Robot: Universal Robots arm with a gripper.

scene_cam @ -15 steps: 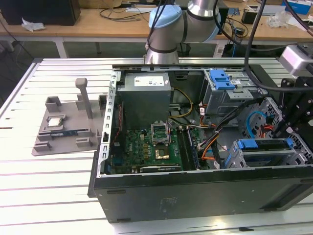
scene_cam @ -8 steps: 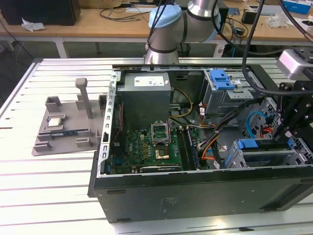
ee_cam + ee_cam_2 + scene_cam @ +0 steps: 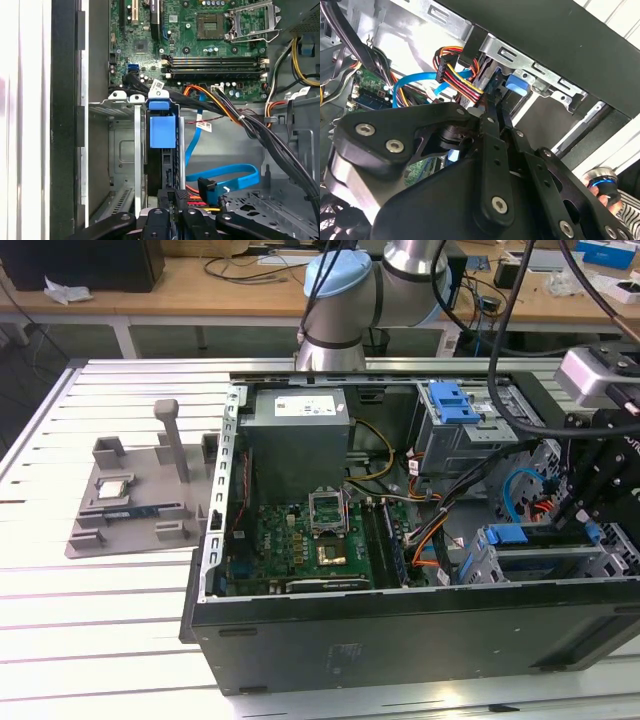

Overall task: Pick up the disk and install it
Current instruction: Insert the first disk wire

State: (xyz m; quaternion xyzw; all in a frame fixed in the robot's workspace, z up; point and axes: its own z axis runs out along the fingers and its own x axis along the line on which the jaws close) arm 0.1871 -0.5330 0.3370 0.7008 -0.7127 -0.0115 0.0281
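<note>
The disk (image 3: 162, 167) stands on edge in a slot of the metal drive cage (image 3: 117, 150) at the front corner of the open computer case (image 3: 400, 630). Its blue plastic rail (image 3: 162, 131) faces the motherboard. In the second wrist view the same blue rail (image 3: 516, 84) shows just past the fingertips. My gripper (image 3: 176, 194) is at the disk's near end, with its black fingers (image 3: 489, 125) pressed together and shut, the tips at or against the disk's edge. In the exterior view my gripper (image 3: 565, 525) hangs over the cage at the right, beside the blue rail (image 3: 508, 535).
Bundled power and blue data cables (image 3: 225, 180) run close beside the cage. The motherboard (image 3: 300, 540) and power supply (image 3: 300, 435) fill the case's other half. A second bay with a blue bracket (image 3: 452, 402) sits at the back. A grey fixture (image 3: 135, 500) lies on the table's left.
</note>
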